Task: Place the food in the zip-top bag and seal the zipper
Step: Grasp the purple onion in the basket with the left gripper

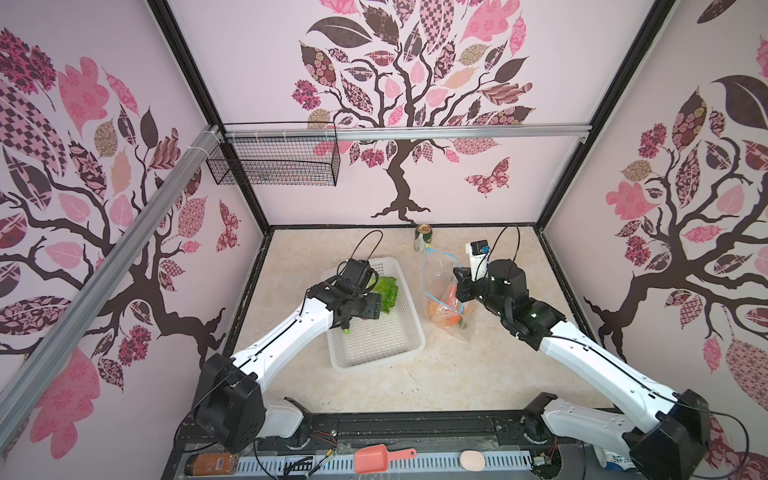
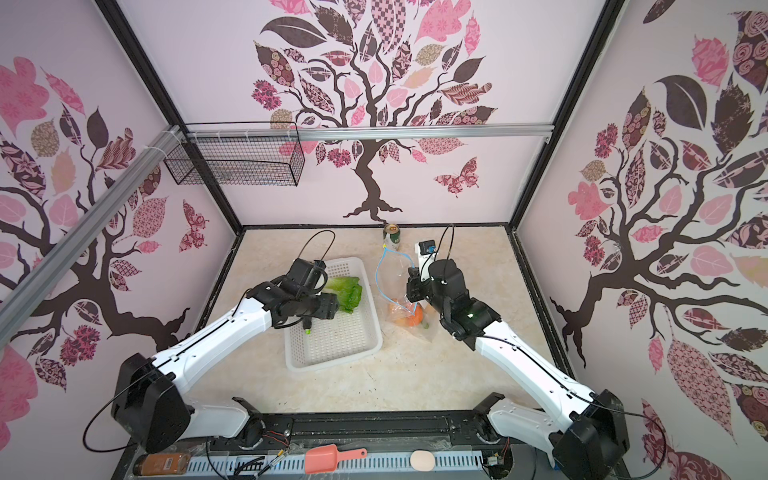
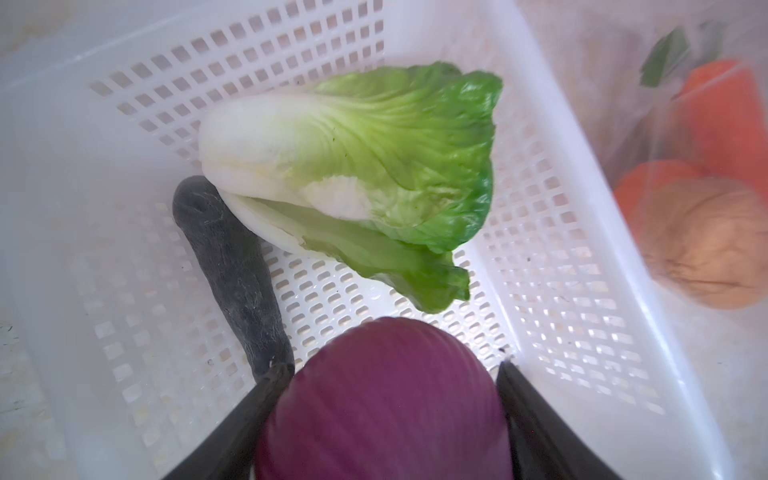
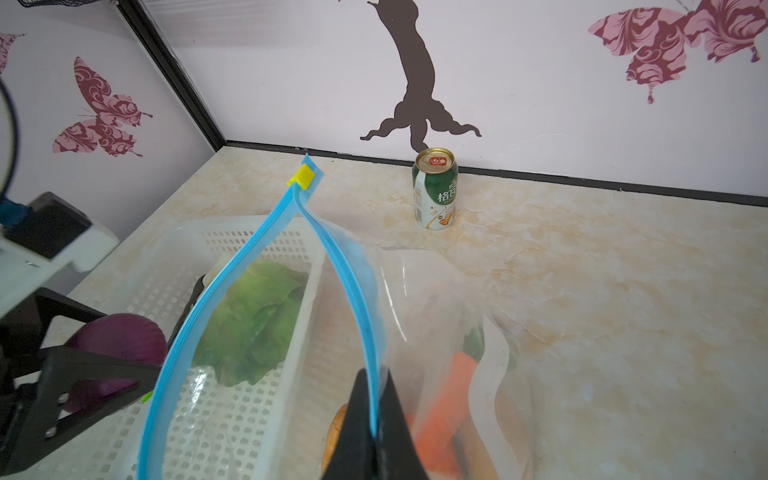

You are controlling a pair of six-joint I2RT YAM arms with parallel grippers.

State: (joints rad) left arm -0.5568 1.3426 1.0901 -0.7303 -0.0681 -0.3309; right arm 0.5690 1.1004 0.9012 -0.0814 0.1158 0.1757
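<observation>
My left gripper [image 3: 395, 365] is shut on a purple onion [image 3: 386, 399], just above the white perforated basket [image 1: 374, 343]. Green lettuce [image 3: 374, 166] and a dark cucumber [image 3: 232, 270] lie in that basket. The clear zip-top bag [image 1: 438, 282] sits to the basket's right, its mouth gaping. Inside it lie an orange carrot [image 4: 449, 395], a small orange pumpkin [image 1: 442, 316] and a brownish potato [image 3: 706, 245]. My right gripper [image 4: 374, 399] is shut on the blue zipper [image 4: 345, 270] and holds that side up. The yellow slider [image 4: 302, 176] sits at the zipper's far end.
A green-and-white drink can [image 1: 424, 239] stands by the back wall behind the bag. A black wire basket [image 1: 274, 160] hangs on the back-left wall. A pink scoop [image 1: 374, 457] and a brown bottle [image 1: 210, 463] lie on the front ledge.
</observation>
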